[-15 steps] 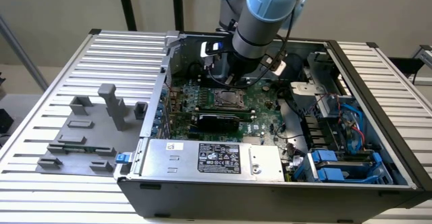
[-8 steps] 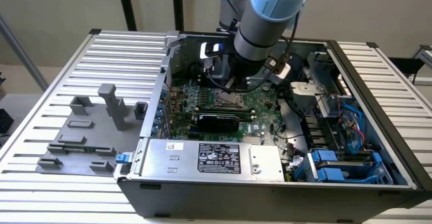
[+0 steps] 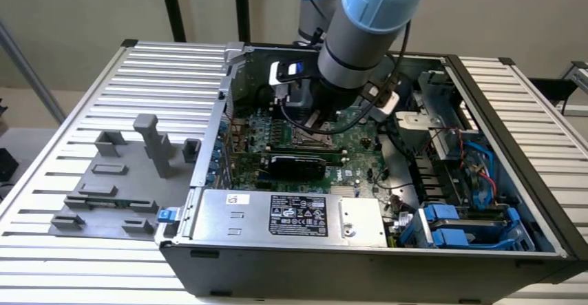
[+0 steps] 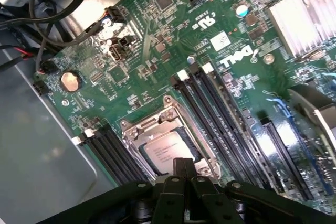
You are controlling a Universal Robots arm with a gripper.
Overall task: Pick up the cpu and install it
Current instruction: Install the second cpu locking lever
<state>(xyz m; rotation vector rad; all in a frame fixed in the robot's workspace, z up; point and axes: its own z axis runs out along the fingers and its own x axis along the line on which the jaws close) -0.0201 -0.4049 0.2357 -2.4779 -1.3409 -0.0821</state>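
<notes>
Arm reaches down into the open computer case (image 3: 514,202) in the exterior view, with the gripper (image 3: 317,122) low over the green motherboard (image 3: 354,136). In the wrist view the fingers (image 4: 185,167) are pressed together, tips just at the edge of the cpu (image 4: 167,150), which lies in its socket (image 4: 168,140) between the black memory slots (image 4: 223,121).

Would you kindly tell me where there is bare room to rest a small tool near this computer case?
The slatted table is bare beyond the grey fixture blocks, and again on the exterior view's right of the computer case. Inside the case it is crowded: motherboard, cables, power supply, with the end effector over the cpu.
</notes>
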